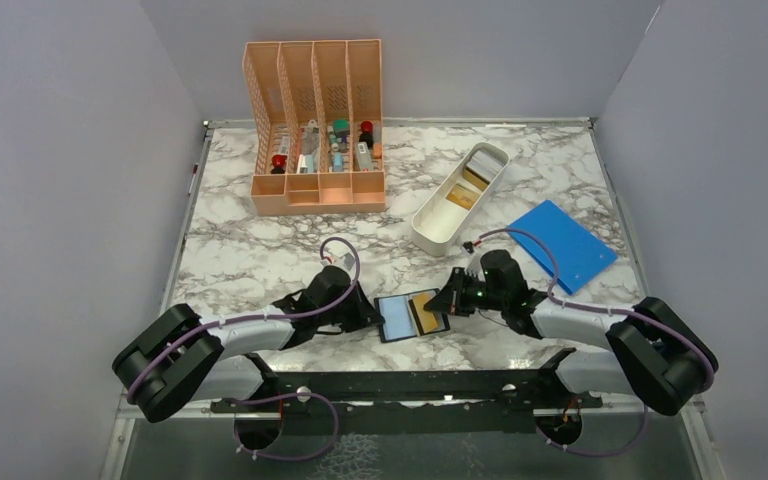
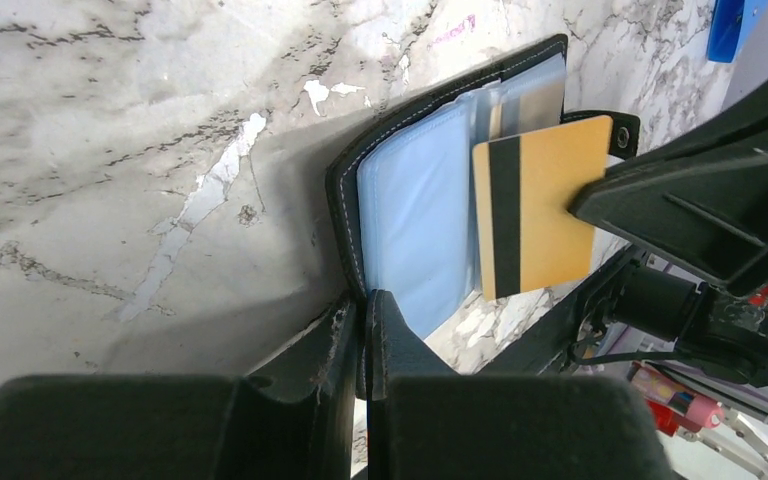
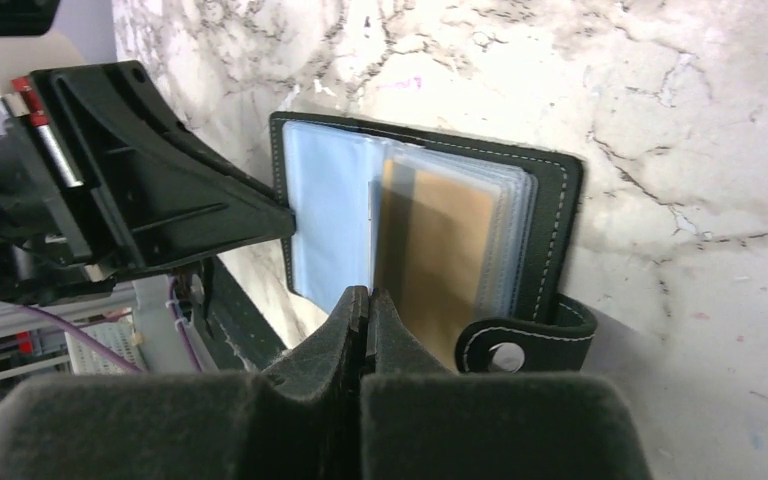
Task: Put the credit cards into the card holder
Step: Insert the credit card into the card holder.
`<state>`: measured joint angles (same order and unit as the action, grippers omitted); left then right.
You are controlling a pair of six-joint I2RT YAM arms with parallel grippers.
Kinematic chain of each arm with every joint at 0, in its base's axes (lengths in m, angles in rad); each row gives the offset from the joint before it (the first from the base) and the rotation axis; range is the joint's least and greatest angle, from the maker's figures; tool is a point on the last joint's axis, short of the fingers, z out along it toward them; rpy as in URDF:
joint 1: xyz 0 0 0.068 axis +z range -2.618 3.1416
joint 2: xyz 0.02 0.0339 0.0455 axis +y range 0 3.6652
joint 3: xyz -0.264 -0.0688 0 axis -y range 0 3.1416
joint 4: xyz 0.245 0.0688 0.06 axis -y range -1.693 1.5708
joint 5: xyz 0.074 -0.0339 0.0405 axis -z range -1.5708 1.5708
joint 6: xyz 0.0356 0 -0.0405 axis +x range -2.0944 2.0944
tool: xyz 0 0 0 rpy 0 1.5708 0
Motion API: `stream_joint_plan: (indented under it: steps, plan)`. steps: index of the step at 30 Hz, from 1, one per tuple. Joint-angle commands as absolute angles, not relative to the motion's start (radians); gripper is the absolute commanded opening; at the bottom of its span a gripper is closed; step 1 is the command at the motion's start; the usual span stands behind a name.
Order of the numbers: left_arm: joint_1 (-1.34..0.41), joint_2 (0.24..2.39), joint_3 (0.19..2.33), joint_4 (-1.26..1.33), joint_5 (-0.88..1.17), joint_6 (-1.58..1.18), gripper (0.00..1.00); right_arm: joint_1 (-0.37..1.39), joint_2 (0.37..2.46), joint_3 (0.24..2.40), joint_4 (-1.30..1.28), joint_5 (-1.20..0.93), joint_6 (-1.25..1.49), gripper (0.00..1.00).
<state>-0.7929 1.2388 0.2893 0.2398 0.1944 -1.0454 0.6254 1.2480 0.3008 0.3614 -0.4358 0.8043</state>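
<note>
A peach desk organizer point(image 1: 316, 130) stands at the back of the marble table point(image 1: 250, 250). A white tray point(image 1: 432, 238) lies diagonally beside a flat blue rectangle point(image 1: 563, 243).

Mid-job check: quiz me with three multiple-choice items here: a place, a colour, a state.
1. The card holder lies: A) at the far edge; B) on the table between left pincer and right pincer; C) at the left edge.
2. The right pincer's card is: A) gold; B) white; C) green.
3. The card holder is: A) snapped shut; B) open; C) upside down.
Answers: 1 B, both pincers flank it; 2 A, gold with a dark stripe; 3 B, its clear sleeves show.
</note>
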Motion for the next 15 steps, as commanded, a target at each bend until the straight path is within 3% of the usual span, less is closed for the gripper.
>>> stream_joint_plan:
  steps: [1,15]
  plan:
    - [-0.792,1.236,0.277,0.262,0.227,-1.021,0.08,0.632,1.308,0.280,0.489,-0.399,0.813,0.01]
    - [-0.792,1.250,0.287,0.260,0.243,-0.996,0.08,0.641,1.415,0.258,0.606,-0.395,0.821,0.01]
